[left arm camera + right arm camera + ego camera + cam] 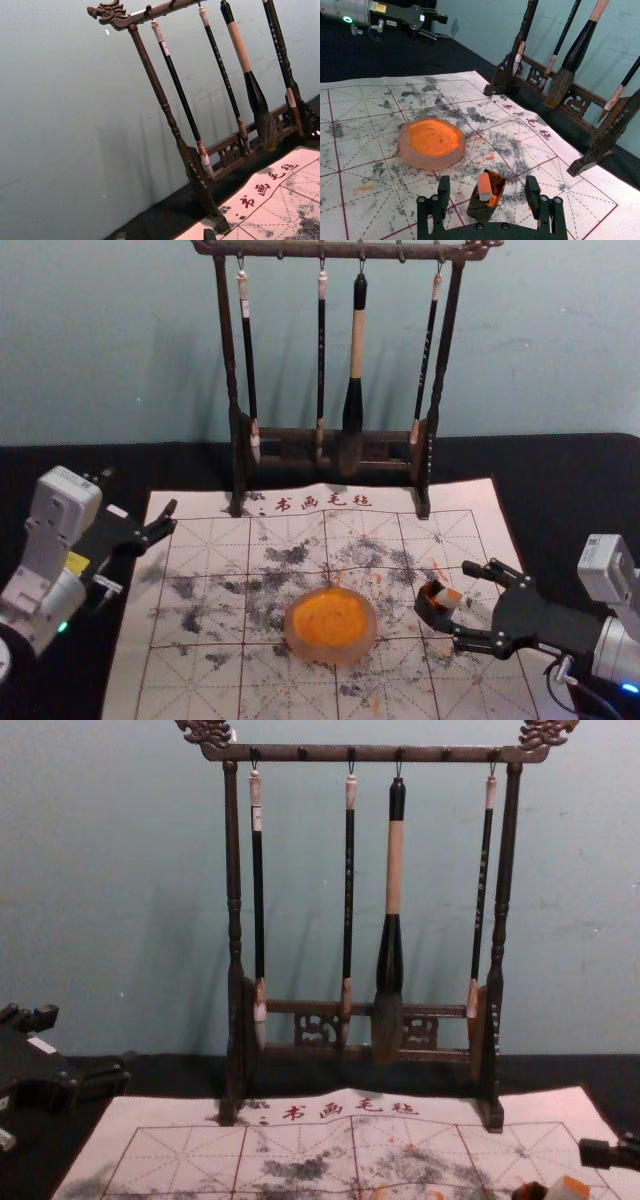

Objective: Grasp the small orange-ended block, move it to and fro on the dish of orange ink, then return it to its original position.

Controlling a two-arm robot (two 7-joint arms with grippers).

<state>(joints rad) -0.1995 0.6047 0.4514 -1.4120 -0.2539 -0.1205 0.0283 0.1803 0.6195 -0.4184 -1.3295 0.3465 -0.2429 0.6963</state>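
Orange-ended block sits in the small dark box, its coloured end sticking up above the rim, just ahead of the right gripper and, as the right wrist view shows, between the lines of its two fingers. Going left to right, the left gripper hangs above the left edge of the paper mat, well apart from the block, with its fingertips apart. Farther forward and to the right of it stands the dark wooden rack, with four brushes hanging from its top bar; the thick brush is to the right of two thin ones, and another thin brush is at the far right. Nearer than the rack, and to the left of the right gripper's tips, the round dish rests on the mat, holding orange ink. Next comes the box with the block, near those tips. Farthest right is the right gripper, low over the mat, reaching in from the right, its fingers spread and nothing clamped in them.
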